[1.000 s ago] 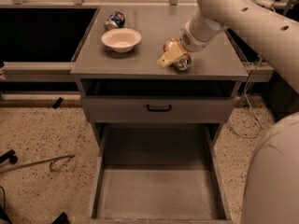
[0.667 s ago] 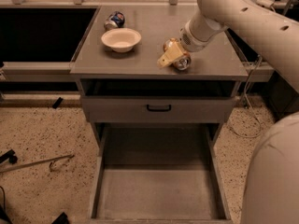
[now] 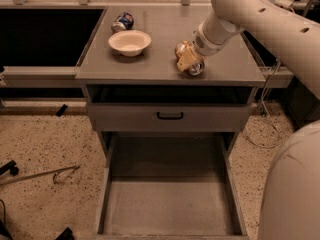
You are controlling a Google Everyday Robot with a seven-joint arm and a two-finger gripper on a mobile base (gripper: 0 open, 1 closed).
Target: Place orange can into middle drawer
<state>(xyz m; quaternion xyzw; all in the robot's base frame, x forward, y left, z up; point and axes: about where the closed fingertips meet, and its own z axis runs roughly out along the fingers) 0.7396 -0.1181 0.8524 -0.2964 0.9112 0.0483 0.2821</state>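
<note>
Orange can (image 3: 194, 67) touches the hand (image 3: 187, 58) on the cabinet top (image 3: 165, 39)

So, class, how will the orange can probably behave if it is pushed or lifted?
The orange can seems to lie on its side on the cabinet top, so a push would probably roll it. Its shiny skin may slip. The gripper is right at it.

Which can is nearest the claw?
The orange can, right at the claw on the countertop's front right; the blue-and-white can lies beyond the bowl.
</note>
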